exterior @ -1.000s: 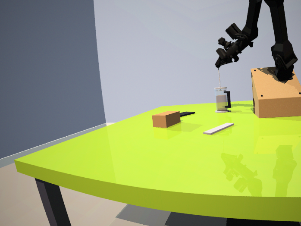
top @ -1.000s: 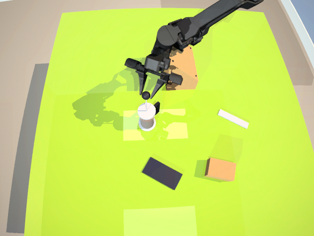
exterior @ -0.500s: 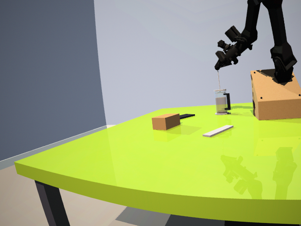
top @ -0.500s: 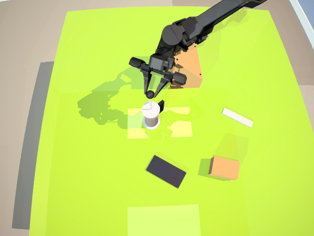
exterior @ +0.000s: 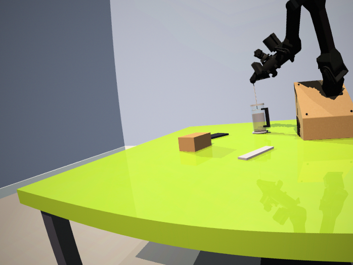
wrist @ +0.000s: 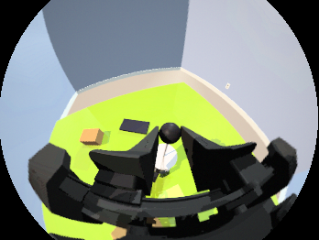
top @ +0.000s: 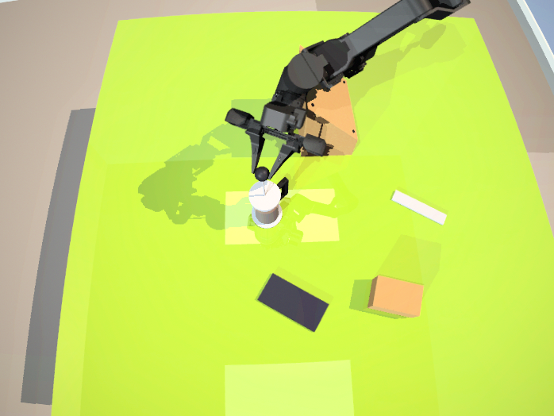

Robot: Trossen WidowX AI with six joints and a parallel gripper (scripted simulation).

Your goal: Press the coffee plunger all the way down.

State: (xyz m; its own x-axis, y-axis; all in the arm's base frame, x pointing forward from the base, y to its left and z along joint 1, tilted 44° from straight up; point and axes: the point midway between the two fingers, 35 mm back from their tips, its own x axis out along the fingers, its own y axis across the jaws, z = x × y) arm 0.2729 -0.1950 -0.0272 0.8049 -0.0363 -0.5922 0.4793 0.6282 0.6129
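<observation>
From where I'm standing the gripper (exterior: 252,81) is pinched partway shut on the little round black knob (top: 261,172), and the thin rod (exterior: 255,95) runs straight down from it into the press (exterior: 259,119), so the push has to go dead vertical along that rod. The press is clear glass with a black handle (exterior: 266,117), upright on the glossy green table (exterior: 142,182), just beside the arm's tan base block (exterior: 322,119).

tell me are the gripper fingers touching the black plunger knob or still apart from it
Touching. In the top view the gripper has both fingers pressed against the plunger knob with no gap; the wrist view shows the knob pinched between them.
</observation>
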